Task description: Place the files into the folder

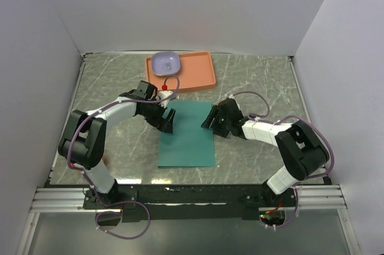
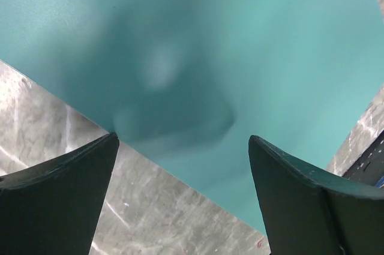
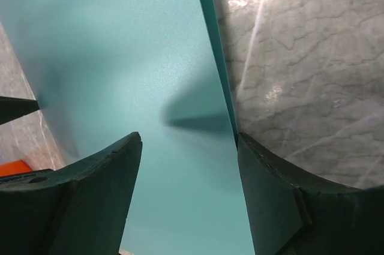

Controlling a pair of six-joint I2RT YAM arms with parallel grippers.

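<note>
Starting at the left of the overhead view, the left claw (image 1: 169, 121) hangs at the left edge of the folder (image 1: 187, 141), up near its far corner. From that height the jaws are hard to read. The left wrist camera settles it: two dark fingers (image 2: 60, 174) spread wide with nothing between them. One is over the marbled desk (image 2: 54, 111) and the other over teal card, and the folder's edge runs diagonally across the gap.

Moving to the middle, the folder lies flat on the desk between the two arms as one plain teal rectangle, its long sides running away from the bases. Only the overhead view shows what sits beyond it: an orange-pink tray (image 1: 201, 78) at the far side, just beyond the folder, with a pale lavender bowl (image 1: 165, 63) in its left end.

Over to the right, the right claw (image 1: 209, 119) sits at the folder's right edge, opposite its partner. Its wrist camera shows it parted too and holding nothing. The left finger (image 3: 90, 195) is above teal, while the right one is above bare marble just outside the edge. That close view also shows the edge as a darker teal strip casting a shadow. Whether it is raised off the desk cannot be told.
</note>
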